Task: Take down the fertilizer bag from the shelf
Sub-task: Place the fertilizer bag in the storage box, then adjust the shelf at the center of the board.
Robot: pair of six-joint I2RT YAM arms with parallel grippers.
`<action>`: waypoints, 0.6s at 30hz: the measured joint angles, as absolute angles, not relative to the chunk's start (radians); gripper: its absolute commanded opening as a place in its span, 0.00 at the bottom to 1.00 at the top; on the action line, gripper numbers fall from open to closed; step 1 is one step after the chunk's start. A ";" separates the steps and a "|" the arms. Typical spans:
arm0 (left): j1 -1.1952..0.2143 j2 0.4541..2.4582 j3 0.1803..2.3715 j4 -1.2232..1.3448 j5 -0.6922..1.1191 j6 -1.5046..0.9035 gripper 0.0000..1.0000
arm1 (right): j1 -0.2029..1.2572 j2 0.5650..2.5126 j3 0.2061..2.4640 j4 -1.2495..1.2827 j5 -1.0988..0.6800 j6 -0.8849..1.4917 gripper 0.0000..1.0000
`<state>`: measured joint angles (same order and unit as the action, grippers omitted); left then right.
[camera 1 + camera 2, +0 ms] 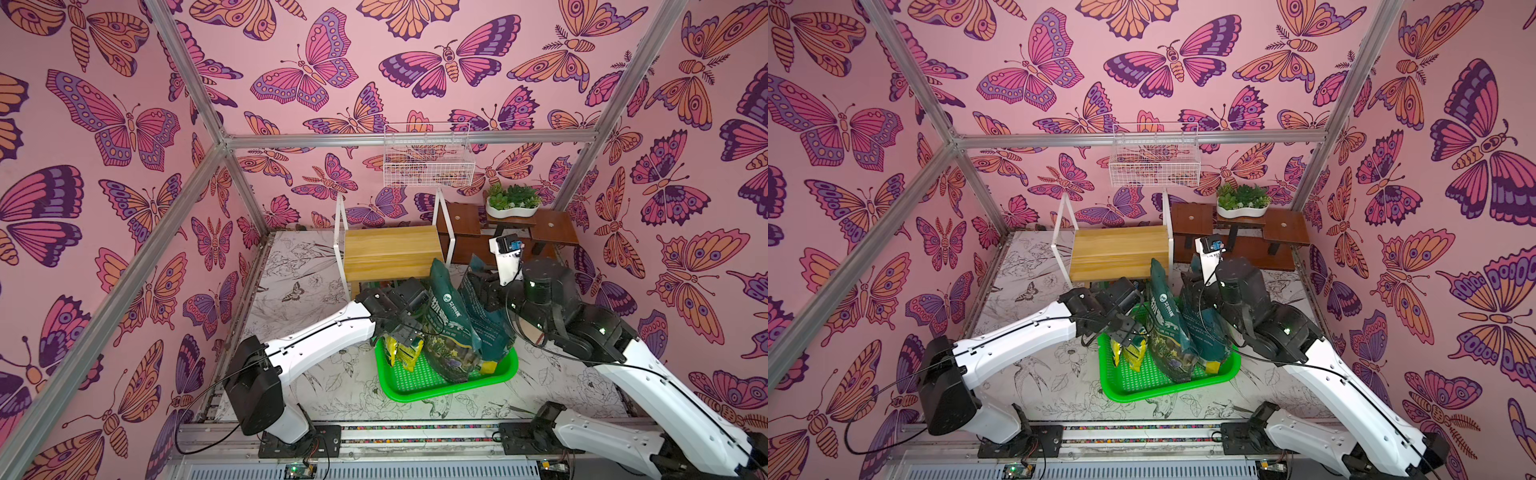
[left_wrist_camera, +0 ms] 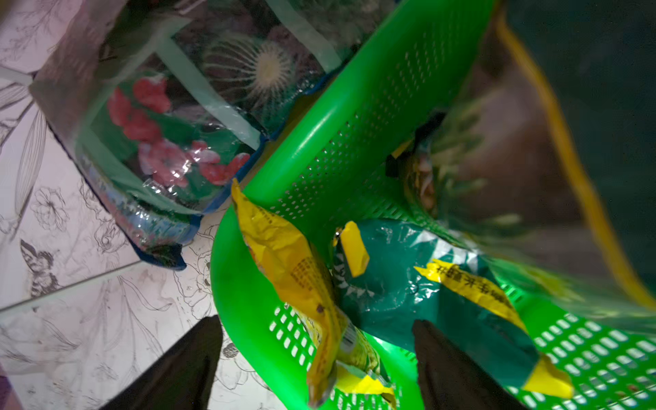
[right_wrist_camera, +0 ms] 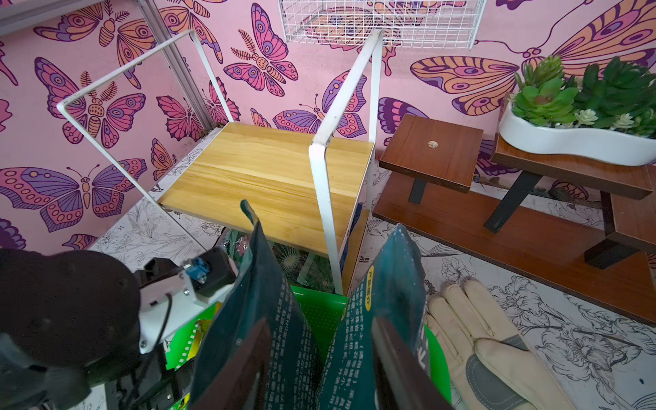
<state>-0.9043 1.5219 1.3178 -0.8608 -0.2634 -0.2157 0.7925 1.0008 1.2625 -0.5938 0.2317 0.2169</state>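
Three pink butterfly walls (image 1: pixel 332 62) round floral-sketch tabletop (image 1: pixel 291 257) w/ shelf (image 1: pixel 390 245) at back.

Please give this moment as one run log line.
left gripper: open over yellow packet in green tray | right gripper: shut on dark teal fertilizer bag in tray | shelf top board: bare

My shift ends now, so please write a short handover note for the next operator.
Left gripper: fingers open, yellow bag between them, in the green tray.
Right gripper: closed on the blue-teal fertilizer bag, upright in the tray.
Shelf: top board bare; a flower-printed bag sits under it.
Done: several bags are in the tray.
To do: release, then probably fetch that last bag.
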 measured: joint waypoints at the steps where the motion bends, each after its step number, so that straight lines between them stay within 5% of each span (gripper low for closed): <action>1: -0.905 1.502 1.321 -0.861 -0.267 -0.221 0.93 | 0.793 1.001 1.262 -0.593 0.232 0.217 0.49; 13: -0.886 0.962 1.309 -0.668 -0.575 -0.261 0.99 | 0.793 1.017 1.279 -0.598 0.236 0.208 0.52; 18: -0.741 0.837 1.238 -0.551 -0.658 -0.267 0.99 | 0.790 1.133 1.423 -0.609 0.224 0.197 0.56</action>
